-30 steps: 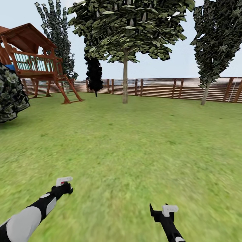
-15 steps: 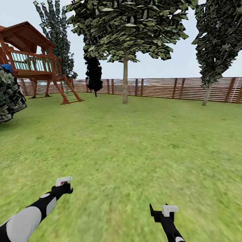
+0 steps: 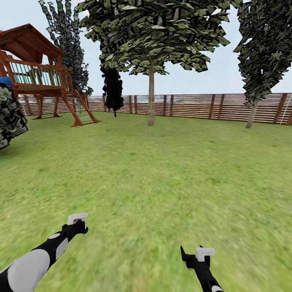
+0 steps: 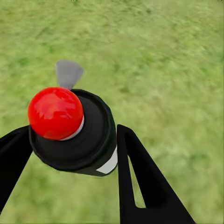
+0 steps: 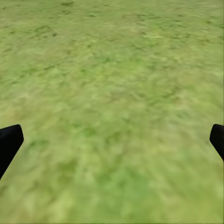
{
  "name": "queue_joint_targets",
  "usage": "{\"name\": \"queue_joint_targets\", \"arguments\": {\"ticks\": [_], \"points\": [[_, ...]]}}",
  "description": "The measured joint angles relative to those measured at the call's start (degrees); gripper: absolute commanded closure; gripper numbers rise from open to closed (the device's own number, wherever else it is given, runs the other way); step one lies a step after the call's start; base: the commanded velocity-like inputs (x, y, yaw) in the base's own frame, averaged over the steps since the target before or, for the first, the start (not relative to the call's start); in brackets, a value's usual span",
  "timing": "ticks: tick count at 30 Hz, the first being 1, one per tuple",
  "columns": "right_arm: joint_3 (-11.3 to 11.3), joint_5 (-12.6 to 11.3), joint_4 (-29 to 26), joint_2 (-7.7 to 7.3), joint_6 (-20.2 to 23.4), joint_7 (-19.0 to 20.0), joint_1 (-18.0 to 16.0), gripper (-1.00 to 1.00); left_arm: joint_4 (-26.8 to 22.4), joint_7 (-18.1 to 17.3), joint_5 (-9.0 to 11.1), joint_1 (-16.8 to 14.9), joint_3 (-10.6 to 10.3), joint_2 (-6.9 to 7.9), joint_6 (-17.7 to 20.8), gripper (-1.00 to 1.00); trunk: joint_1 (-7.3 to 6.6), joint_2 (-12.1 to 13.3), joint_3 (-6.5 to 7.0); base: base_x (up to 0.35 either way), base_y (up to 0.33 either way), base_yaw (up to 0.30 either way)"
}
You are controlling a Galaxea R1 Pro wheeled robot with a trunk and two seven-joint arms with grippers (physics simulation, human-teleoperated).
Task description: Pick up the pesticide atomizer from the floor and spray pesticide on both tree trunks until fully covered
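Already the pesticide atomizer [image 4: 77,133], a slim dark bottle with a red round cap and a white label patch, sits clamped between the two black fingers of the left gripper [image 4: 70,140]; in the left wrist view its cap faces the camera, so its long axis runs roughly along the fingers, out toward the grass. From the head camera the left gripper [image 3: 77,223] hangs low over the green lawn [image 3: 162,170] at the end of a white-and-black arm reaching forward and slightly inward. The right gripper [image 3: 194,253] is held lower and nearer the body, its black fingers spread wide with nothing between them, as the right wrist view shows with a fingertip at each edge over bare grass.

What the coming move turns on is the way to the trunk. The nearer tree [image 3: 151,48], with a high canopy of blocky green leaves, stands straight ahead and well apart from both grippers, its bare grey-brown trunk [image 3: 151,97] rising just before the brown slatted wooden fence [image 3: 194,106]. A second grey-trunked tree [image 3: 263,48] stands far off to the right by the same fence. A red-brown wooden play tower [image 3: 40,75] occupies the far left. I judge the robot must close that distance before the loaded left arm can aim the nozzle.
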Motion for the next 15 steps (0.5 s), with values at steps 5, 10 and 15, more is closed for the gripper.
{"name": "queue_joint_targets", "arguments": {"ticks": [5, 10, 15], "points": [[0.0, 0.0, 0.0, -0.01, 0.0, 0.0, 0.0, -1.00, 0.0, 0.0, 0.0, 0.0, 0.0, 0.00, 0.0, 1.00, 0.00, 0.0, 0.00, 0.338, 0.000, 0.000], [0.0, 0.0, 0.0, -0.01, 0.0, 0.0, 0.0, -1.00, 0.0, 0.0, 0.0, 0.0, 0.0, 0.00, 0.0, 1.00, 0.00, 0.0, 0.00, 0.338, 0.000, 0.000], [0.0, 0.0, 0.0, 0.00, 0.0, 0.0, 0.0, -1.00, 0.0, 0.0, 0.0, 0.0, 0.0, 0.00, 0.0, 1.00, 0.00, 0.0, 0.00, 0.338, 0.000, 0.000]]}}
